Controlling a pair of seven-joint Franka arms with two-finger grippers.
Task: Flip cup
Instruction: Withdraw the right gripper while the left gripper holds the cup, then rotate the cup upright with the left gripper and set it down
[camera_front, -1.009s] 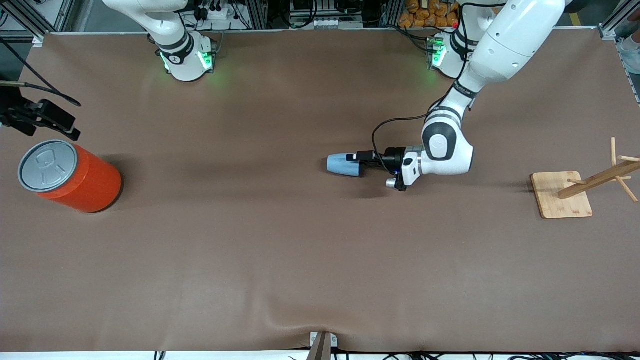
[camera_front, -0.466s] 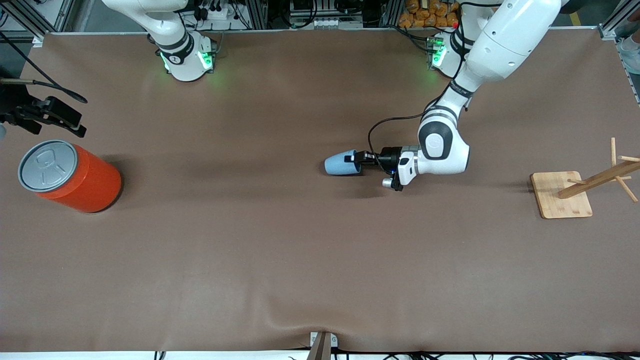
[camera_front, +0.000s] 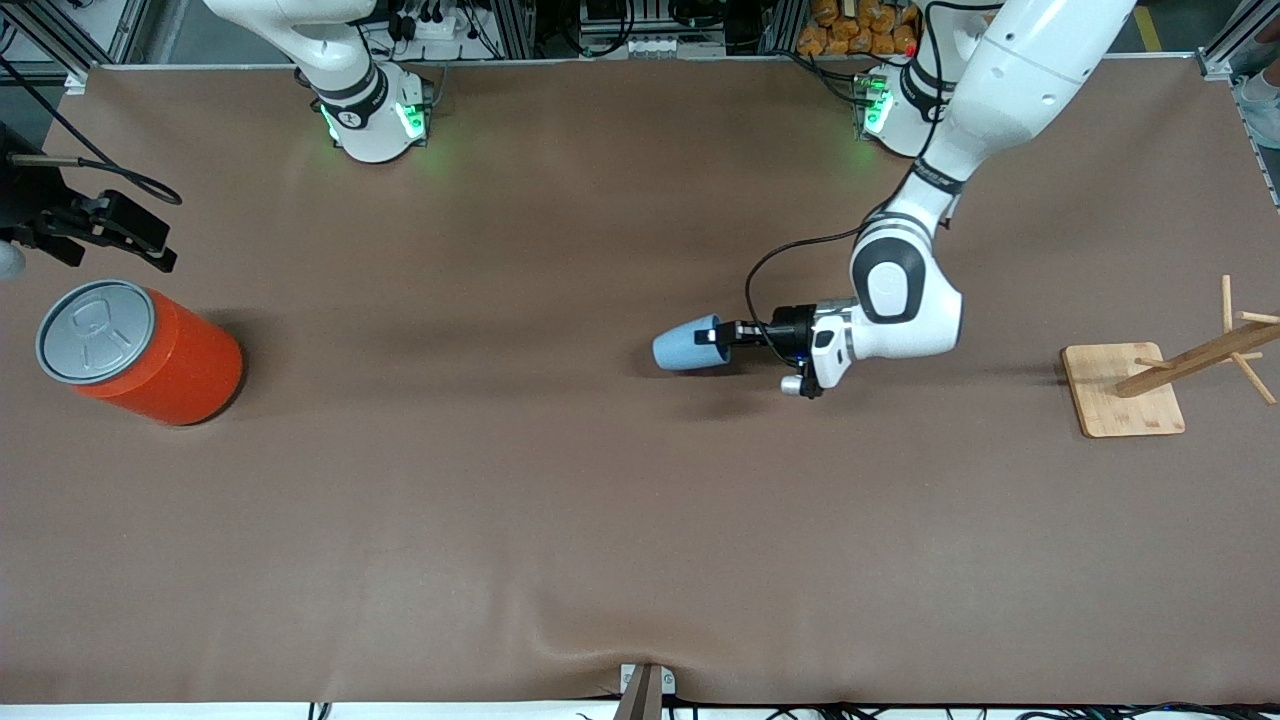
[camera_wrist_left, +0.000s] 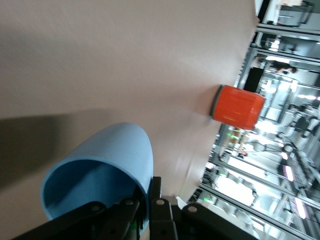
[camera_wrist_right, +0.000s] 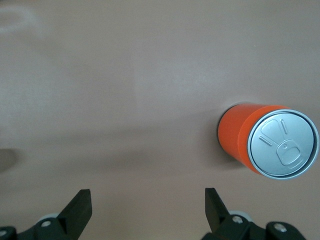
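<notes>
The small light blue cup (camera_front: 682, 346) is held by its rim over the middle of the table, tilted, its closed bottom toward the right arm's end. My left gripper (camera_front: 716, 335) is shut on the rim, one finger inside the cup and one outside. In the left wrist view the cup (camera_wrist_left: 102, 172) fills the foreground and its darker inside shows, with the left gripper (camera_wrist_left: 148, 196) pinching the wall. My right gripper (camera_front: 112, 228) hovers open and empty over the table beside the orange can; in the right wrist view the right gripper (camera_wrist_right: 147, 205) has only bare mat between its fingers.
A large orange can (camera_front: 150, 350) with a grey lid stands at the right arm's end; it also shows in the left wrist view (camera_wrist_left: 236, 106) and the right wrist view (camera_wrist_right: 240, 137). A wooden rack on a square base (camera_front: 1125, 390) stands at the left arm's end.
My left gripper has raised and tilted the cup from lying flat on the mat, and shifted a little toward the front camera. My right gripper has drifted slightly beside the can.
</notes>
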